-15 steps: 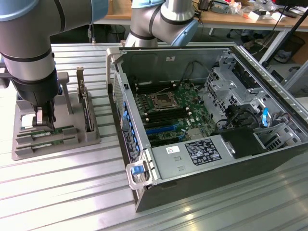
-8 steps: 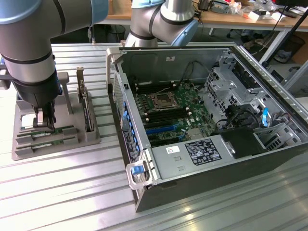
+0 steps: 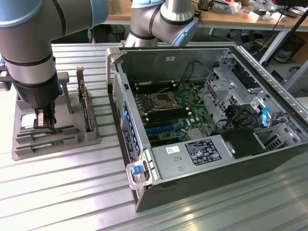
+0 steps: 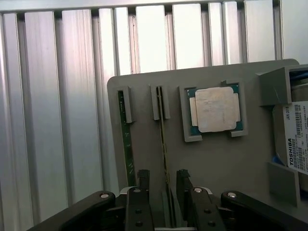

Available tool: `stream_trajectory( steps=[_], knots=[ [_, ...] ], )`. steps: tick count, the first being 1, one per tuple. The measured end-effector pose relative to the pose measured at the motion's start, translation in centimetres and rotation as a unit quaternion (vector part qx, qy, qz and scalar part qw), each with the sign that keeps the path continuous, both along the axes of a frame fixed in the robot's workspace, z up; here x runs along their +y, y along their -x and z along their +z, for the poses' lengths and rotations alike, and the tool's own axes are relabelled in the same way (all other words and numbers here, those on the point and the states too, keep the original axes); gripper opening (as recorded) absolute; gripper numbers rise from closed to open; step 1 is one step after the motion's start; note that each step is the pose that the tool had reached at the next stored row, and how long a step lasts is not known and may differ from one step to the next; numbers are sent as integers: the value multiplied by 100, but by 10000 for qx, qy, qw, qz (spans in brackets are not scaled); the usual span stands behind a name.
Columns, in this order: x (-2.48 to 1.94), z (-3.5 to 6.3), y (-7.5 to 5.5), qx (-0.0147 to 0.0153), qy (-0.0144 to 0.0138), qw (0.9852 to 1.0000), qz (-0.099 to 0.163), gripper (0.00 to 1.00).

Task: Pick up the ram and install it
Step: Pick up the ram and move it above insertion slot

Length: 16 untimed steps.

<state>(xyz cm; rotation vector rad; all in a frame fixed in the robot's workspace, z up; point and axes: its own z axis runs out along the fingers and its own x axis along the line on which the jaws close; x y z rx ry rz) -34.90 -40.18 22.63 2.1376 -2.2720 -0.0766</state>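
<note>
Two ram sticks stand on edge in slots of a grey holder (image 4: 144, 91). One ram stick (image 4: 164, 139) runs straight between my fingers (image 4: 143, 179), which straddle it with a gap on each side. The other ram stick (image 4: 126, 144) sits one slot over, outside the jaws. My gripper (image 4: 163, 185) is open and holds nothing. In the exterior view my gripper (image 3: 44, 126) hangs low over the holder (image 3: 91, 135) at the exterior view's left. The open computer case (image 3: 144, 192) lies to the right, its motherboard (image 3: 168, 113) and dark memory slots (image 3: 161, 115) exposed.
A square silver processor (image 4: 215, 109) and a Toshiba hard drive (image 4: 294, 139) sit in the same holder. An expansion card (image 3: 87, 108) stands upright at the holder's right side. The case's raised side wall (image 3: 126, 120) lies between holder and motherboard. Ribbed metal table (image 3: 62, 192) all around.
</note>
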Motion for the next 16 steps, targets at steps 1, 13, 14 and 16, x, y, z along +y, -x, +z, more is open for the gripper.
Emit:
stream_trajectory(
  steps=[1, 13, 14, 16],
  knots=[
    [0, -8, 0, 0, 0, 10000, 0, 36],
    [-38, -27, 40, -2, 0, 9993, 365, 36],
    [-44, -31, 40, -2, -1, 9988, 486, 36],
    [-80, -39, 41, -2, 0, 9985, 539, 36]
  ],
)
